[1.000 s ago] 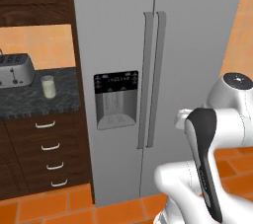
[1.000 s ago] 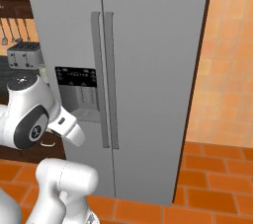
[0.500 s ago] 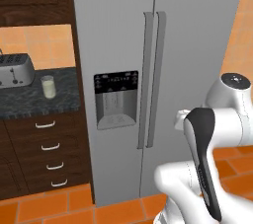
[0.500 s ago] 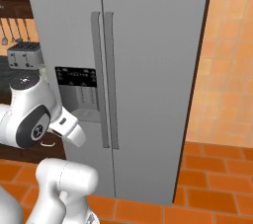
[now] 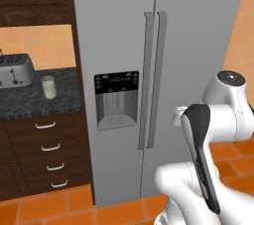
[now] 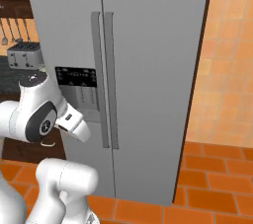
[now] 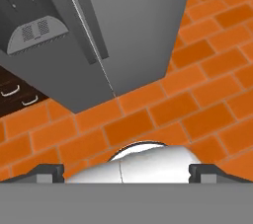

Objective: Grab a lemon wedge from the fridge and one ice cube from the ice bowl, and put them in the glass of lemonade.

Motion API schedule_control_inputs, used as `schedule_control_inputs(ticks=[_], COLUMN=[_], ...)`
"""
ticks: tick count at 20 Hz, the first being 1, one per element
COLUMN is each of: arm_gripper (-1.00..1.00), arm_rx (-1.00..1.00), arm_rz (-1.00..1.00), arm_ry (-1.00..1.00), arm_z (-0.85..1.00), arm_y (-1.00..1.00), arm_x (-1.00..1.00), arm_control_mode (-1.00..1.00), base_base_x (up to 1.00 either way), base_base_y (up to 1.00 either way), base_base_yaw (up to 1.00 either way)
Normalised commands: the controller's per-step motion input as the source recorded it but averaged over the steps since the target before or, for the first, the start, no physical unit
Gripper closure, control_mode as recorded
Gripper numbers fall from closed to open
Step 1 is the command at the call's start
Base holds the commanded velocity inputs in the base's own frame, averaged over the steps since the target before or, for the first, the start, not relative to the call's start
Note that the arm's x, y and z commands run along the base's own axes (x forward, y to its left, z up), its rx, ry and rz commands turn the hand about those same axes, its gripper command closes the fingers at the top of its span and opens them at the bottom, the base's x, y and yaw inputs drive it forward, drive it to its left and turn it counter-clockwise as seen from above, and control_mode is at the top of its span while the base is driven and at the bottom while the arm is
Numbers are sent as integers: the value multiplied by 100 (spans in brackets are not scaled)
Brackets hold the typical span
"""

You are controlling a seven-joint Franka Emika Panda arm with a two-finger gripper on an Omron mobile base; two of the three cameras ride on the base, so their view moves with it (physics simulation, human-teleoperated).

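The fridge (image 5: 198, 40) stands straight ahead, both steel doors shut, its long handles (image 5: 153, 80) side by side and the black dispenser panel (image 5: 116, 100) on the left door. It also shows as the fridge (image 6: 148, 45) and the fridge (image 7: 133, 16). The glass of lemonade (image 5: 47, 87) stands on the dark counter to the fridge's left. My gripper (image 7: 127, 171) is open, its fingertips (image 7: 47, 171) far apart, pointing down at the floor in front of the fridge's foot. The lemon wedge is hidden; the ice bowl and ice cube are out of view.
A steel toaster (image 5: 15, 70) sits on the counter (image 5: 30, 102) behind the glass, above dark drawers (image 5: 47, 149). Utensils (image 6: 15, 30) hang on the wall at left. Orange brick floor (image 7: 197, 94) spreads before the fridge, and an orange wall (image 6: 227, 55) rises on its right.
The arm has shifted only slightly. The fridge doors stay shut and the gripper stays open.
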Motion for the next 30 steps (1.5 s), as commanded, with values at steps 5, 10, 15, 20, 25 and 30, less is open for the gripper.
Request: schedule_control_inputs(ticks=[5, 10, 15, 20, 25, 30], arm_gripper=[-100, -100, -100, -100, -100, -100], arm_rx=[0, 0, 0, 0, -1, -3], arm_rz=[0, 1, 2, 10, 16, 19], arm_ry=[-4, -9, -7, -12, -23, -13], arm_z=[0, 0, 0, 0, 0, 22], arm_y=[-14, 0, 0, -1, -11, -20], arm_x=[44, 46, 42, 65, 50, 39], arm_control_mode=[-100, -100, -100, -100, -100, -100], base_base_x=[0, 0, 0, 0, 0, 0], base_base_y=[0, 0, 0, 0, 0, 0], base_base_yaw=[0, 0, 0, 0, 0, 0])
